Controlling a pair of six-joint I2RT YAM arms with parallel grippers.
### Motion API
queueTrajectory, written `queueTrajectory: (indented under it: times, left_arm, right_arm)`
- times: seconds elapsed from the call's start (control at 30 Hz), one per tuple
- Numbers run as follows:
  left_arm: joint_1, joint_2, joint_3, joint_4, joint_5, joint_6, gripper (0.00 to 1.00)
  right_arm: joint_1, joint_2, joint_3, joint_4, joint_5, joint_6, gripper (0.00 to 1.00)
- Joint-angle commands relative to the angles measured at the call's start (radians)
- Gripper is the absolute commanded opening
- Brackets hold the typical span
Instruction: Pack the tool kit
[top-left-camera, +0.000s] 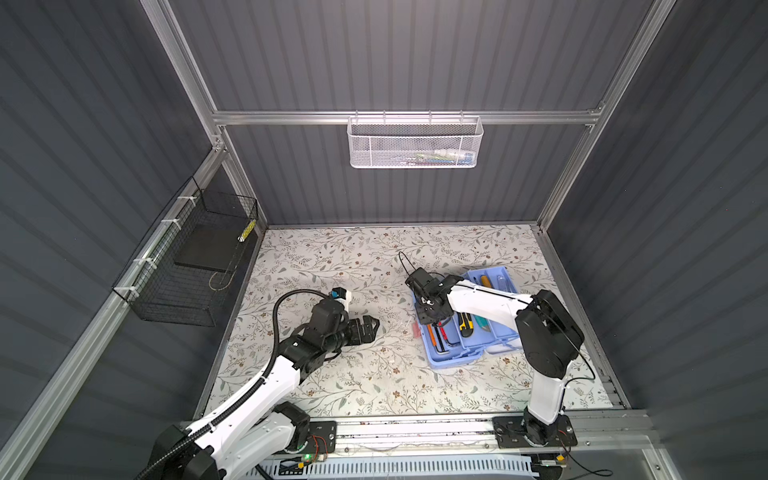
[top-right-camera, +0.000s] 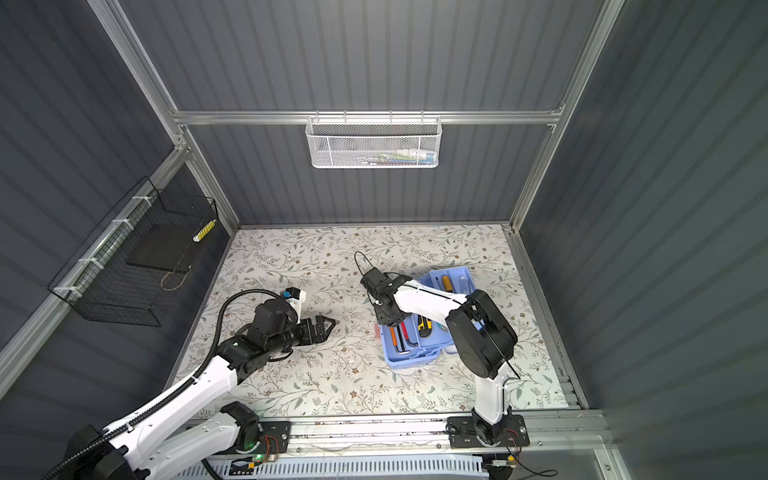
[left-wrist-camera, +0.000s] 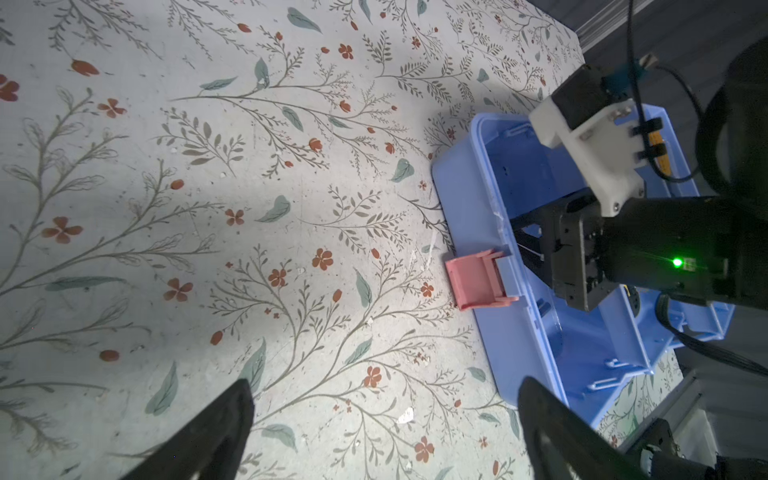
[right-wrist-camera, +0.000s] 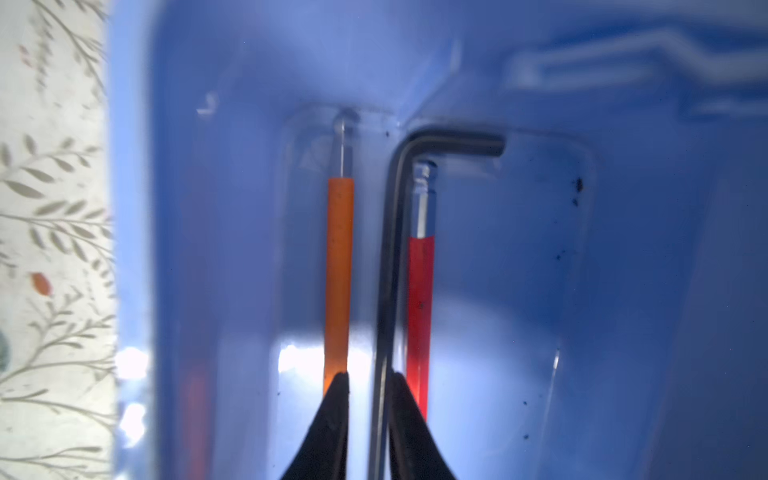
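free: mid table (top-left-camera: 353, 374) | blocked: right arm (top-left-camera: 486, 301) over tool kit (top-left-camera: 453, 362)

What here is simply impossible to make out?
White mesh wall basket: contents too small, veiled by mesh, in both top views.
Light-blue plastic tool box: its middle hidden under the right arm in both top views.
Black L-shaped hex key: right wrist view blurred; whether the right fingers pinch it is unclear.
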Motion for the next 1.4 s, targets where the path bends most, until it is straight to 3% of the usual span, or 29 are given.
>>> queueTrajectory:
  times: [0.0, 0.13, 0.33, 0.57, 0.77, 1.1, 1.37]
  left_arm:
    - [-0.012, 0.021, -0.006, 0.023, -0.011, -0.026, 1.00]
    - [-0.045, 0.067, 0.026, 0.036, -0.013, -0.026, 0.99]
    - [-0.148, 0.190, 0.122, 0.066, -0.055, -0.003, 0.99]
    - [-0.213, 0.405, 0.254, 0.145, -0.057, -0.015, 1.00]
    - [-0.223, 0.605, 0.423, 0.066, -0.099, -0.005, 1.00]
    - [-0.231, 0.784, 0.523, 0.047, -0.103, -0.019, 1.00]
    - [-0.233, 0.801, 0.547, -0.087, -0.188, 0.124, 0.99]
  right_arm:
    - [-0.005, -0.006, 0.036, -0.028, 0.004, -0.013, 0.24]
    - [-0.005, -0.075, 0.051, -0.055, -0.002, -0.013, 0.26]
    - [-0.008, -0.315, -0.001, -0.072, -0.027, -0.009, 0.31]
    - [-0.033, -0.645, -0.194, -0.081, -0.091, 0.054, 0.35]
    - [-0.037, -0.874, -0.335, -0.058, -0.140, 0.112, 0.37]
    - [-0.053, -0.916, -0.346, -0.111, -0.111, 0.134, 0.38]
    - [-0.117, -0.927, -0.335, -0.112, -0.181, 0.106, 0.40]
